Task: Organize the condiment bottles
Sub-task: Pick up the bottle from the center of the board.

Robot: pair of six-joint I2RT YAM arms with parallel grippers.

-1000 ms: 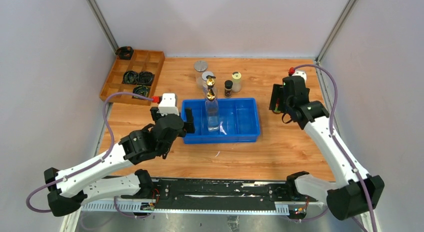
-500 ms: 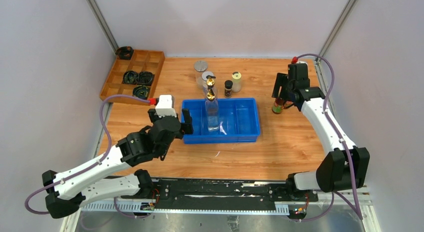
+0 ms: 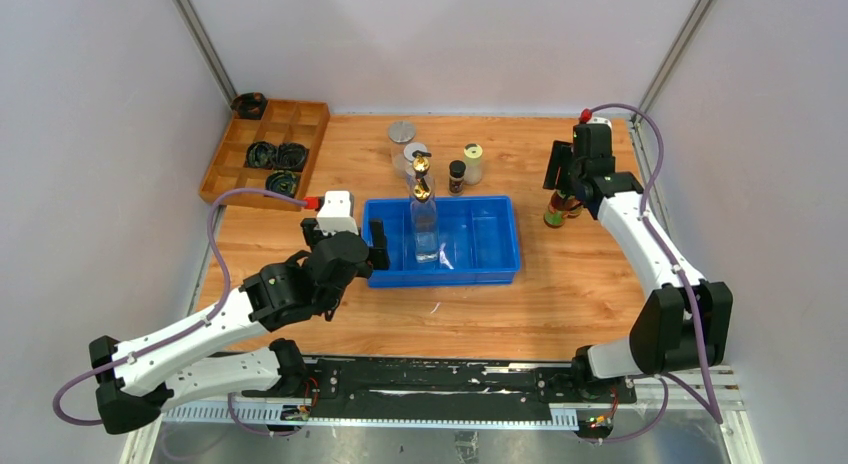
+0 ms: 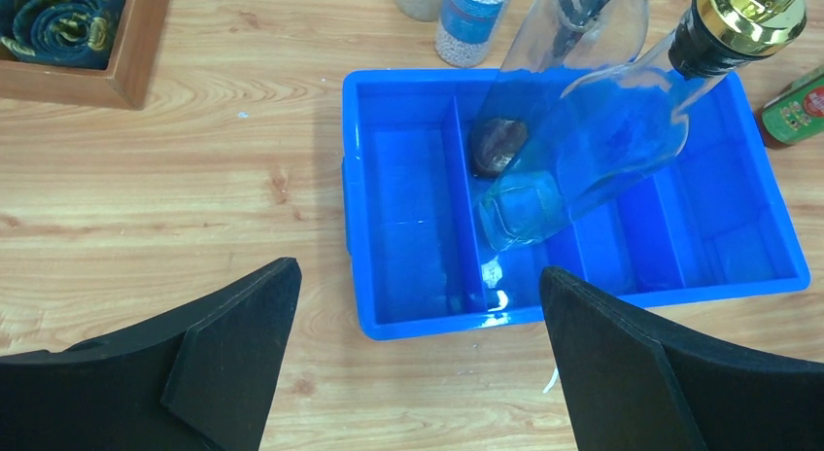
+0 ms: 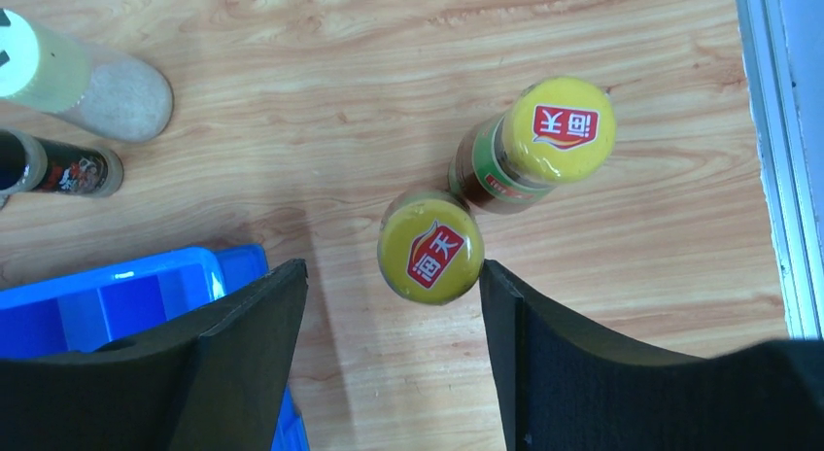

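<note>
Two dark yellow-capped sauce bottles stand side by side on the wood at the right, the nearer one (image 5: 430, 249) and the farther one (image 5: 559, 130). My right gripper (image 5: 391, 276) hangs over them, open. Its jaws straddle the nearer cap: the right finger is almost against it, the left finger is well apart. A tall clear gold-spouted bottle (image 3: 425, 224) stands upright in the blue bin (image 3: 445, 277). My left gripper (image 4: 418, 276) is wide open and empty over the bin's near-left corner. Behind the bin stand two silver-lidded jars (image 3: 402, 132) (image 3: 415, 156), a cream-lidded jar (image 3: 473, 162) and a small black-capped bottle (image 3: 457, 176).
A wooden divided tray (image 3: 300, 119) holding rolled-up dark patterned cloths sits at the back left. The metal frame rail (image 5: 777, 130) runs close to the right of the sauce bottles. The bin's right corner (image 5: 117, 295) lies just left of my right gripper.
My right arm swung to the back right over the two sauce bottles, and its jaws narrowed around the nearer cap. The left arm shifted only slightly.
</note>
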